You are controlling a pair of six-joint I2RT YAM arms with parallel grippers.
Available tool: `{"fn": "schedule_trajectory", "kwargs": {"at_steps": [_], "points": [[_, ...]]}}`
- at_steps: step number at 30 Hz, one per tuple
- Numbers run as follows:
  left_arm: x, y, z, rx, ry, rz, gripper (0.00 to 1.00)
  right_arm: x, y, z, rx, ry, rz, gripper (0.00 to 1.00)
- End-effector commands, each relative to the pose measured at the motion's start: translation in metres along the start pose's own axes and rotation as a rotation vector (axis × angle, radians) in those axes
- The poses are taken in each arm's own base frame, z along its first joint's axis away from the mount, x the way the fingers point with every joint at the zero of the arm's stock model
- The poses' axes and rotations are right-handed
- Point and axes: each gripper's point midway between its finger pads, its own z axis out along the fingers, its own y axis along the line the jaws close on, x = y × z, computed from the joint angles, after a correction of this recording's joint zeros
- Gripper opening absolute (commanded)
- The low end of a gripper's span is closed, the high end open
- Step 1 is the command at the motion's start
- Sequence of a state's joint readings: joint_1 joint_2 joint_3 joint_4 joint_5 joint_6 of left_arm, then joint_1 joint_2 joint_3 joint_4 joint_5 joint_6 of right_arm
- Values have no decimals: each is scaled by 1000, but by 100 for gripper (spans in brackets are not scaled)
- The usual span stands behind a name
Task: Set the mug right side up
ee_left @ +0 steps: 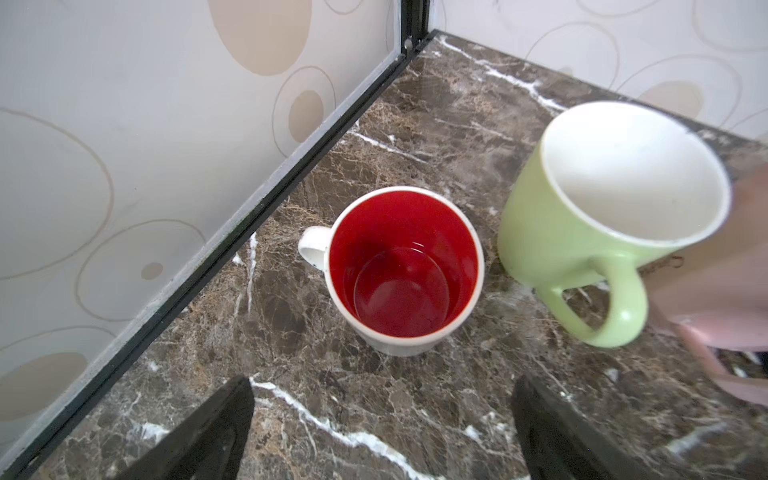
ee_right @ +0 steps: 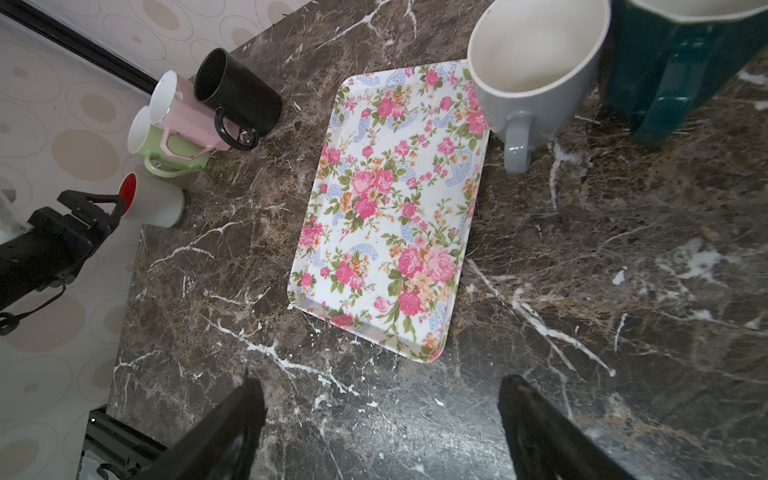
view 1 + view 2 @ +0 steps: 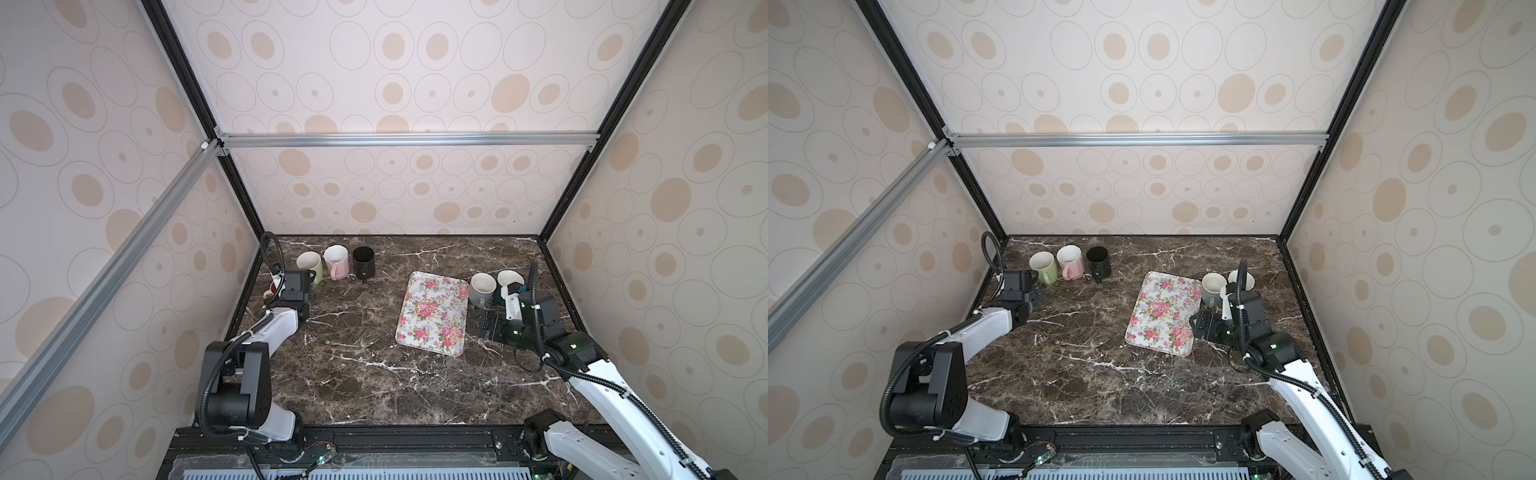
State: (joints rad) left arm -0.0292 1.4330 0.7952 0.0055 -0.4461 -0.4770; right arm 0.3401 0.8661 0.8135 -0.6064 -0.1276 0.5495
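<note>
The red-lined mug (image 1: 403,270) is standing upright, mouth up, on the bench (image 3: 353,374) close against its left edge, a short way in front of the far left corner. Its white handle is pointing toward that edge. The left gripper (image 1: 384,399) is hovering just above and in front of it, jaws spread wide and gripping nothing. In the left wrist view the two dark fingers (image 1: 224,428) are sitting clear of the mug, with bare marble between them. In both top views the arm's wrist is covering most of the red-lined mug, leaving only a sliver of red and the handle showing.

Just beside it, a green mug (image 1: 582,216) is starting a row along the far edge with a pink mug (image 3: 336,261) and a black mug (image 3: 363,262), all three sitting mouth up and close together. A floral tray (image 3: 432,316) is lying flat right of the middle. At its far right corner a grey mug (image 3: 482,289) and a teal mug (image 2: 681,62) are standing mouth up side by side, toward the right edge. The right gripper (image 2: 380,395) is hanging over the bench just right of the tray and in front of the grey mug, fingers parted wide and holding nothing
</note>
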Motion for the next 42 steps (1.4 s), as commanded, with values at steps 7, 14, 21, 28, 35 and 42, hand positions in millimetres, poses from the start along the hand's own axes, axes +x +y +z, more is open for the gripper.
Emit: {"fn": "schedule_trajectory", "kwargs": {"at_steps": [7,14,21,28,35,42], "points": [[-29,-7,-43,197,-250,4,98,-46,-56,-20,304,-322,-74,99],[-14,-13,-44,271,-319,52,98,-66,-98,-32,527,-582,-109,100],[-1,-16,-42,306,-398,126,98,-69,-124,-28,657,-756,-168,100],[11,-25,-35,353,-466,199,98,-62,-146,16,745,-694,-207,100],[15,-49,-16,412,-445,246,98,-73,-148,55,732,-667,-234,100],[28,-49,-36,497,-514,265,98,-81,-151,72,732,-580,-289,100]]}}
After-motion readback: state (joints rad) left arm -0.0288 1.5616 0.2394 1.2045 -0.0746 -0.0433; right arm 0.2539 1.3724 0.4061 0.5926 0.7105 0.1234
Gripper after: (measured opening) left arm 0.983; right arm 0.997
